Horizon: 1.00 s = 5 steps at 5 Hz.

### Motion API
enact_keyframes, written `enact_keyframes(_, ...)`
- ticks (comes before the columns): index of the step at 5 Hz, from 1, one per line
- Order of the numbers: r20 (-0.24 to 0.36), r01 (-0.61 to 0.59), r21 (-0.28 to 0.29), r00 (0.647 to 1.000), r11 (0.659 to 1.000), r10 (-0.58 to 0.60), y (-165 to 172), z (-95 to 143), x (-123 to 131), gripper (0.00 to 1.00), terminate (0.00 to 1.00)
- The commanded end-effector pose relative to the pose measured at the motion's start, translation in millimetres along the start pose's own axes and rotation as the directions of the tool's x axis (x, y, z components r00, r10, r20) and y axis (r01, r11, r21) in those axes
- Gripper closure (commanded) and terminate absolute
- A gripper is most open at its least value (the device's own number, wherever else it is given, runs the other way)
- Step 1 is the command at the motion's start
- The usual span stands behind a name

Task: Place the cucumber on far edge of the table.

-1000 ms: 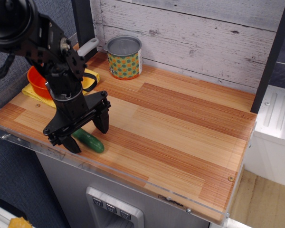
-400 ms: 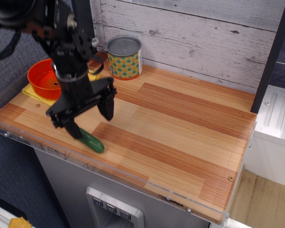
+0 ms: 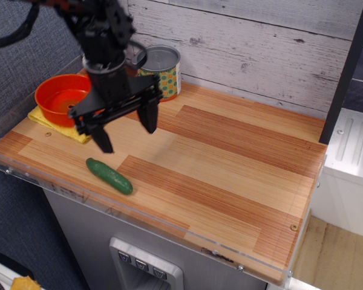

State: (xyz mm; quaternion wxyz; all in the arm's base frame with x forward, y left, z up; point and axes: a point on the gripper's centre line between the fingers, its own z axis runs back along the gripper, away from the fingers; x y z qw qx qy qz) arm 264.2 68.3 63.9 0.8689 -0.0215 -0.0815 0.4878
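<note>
Cucumber near table edge, end effector apart.

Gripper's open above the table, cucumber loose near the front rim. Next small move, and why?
Probably drop the gripper toward the front-left and straddle the cucumber. Its jaws are open, empty and raised clear of the table, and the cucumber lies free by the near rim.

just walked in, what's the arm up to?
One arm, pincer open and empty, raised above the table. The cucumber lies alone near the table's front-left edge, close to the acrylic rim. An orange bowl on a yellow cloth and a patterned can sit further back.
</note>
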Motion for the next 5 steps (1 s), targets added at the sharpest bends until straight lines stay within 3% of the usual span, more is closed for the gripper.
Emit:
enact_keyframes(1,0.011,0.246,-0.051,0.969,0.968,-0.246,-44.5,17.1,-21.7,0.00,0.00)
enact_keyframes(3,0.053,0.419,-0.057,0.907,0.906,-0.417,-75.9,26.0,-31.1,0.00,0.00)
enact_keyframes(4,0.028,0.515,-0.103,0.857,0.851,-0.515,-84.4,28.8,-32.6,0.00,0.00)
enact_keyframes(5,0.028,0.515,-0.103,0.857,0.851,-0.515,-84.4,28.8,-32.6,0.00,1.00)
